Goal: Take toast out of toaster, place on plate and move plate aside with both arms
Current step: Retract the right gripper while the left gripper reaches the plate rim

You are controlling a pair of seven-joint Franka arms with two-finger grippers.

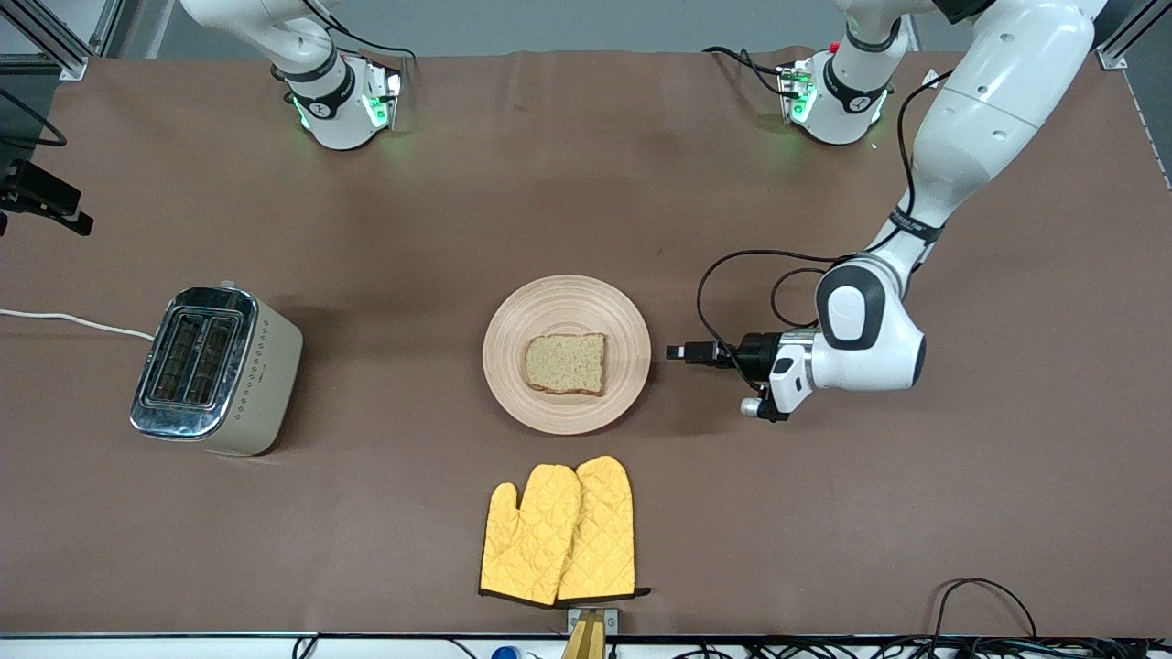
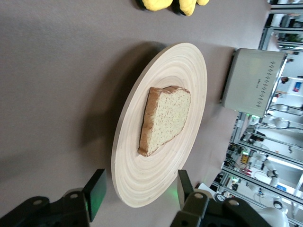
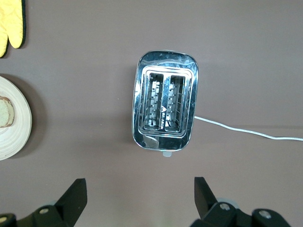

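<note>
left hand low, right hand spread

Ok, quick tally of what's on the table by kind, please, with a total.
Round pale wooden plate: 1
Square light brown toast slice, on the plate: 1
Shiny silver two-slot toaster: 1
Yellow quilted oven mitts, side by side: 2
Total: 5

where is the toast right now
The toast lies flat on the plate mid-table in the front view, farther from that camera than the yellow mitts.
</note>
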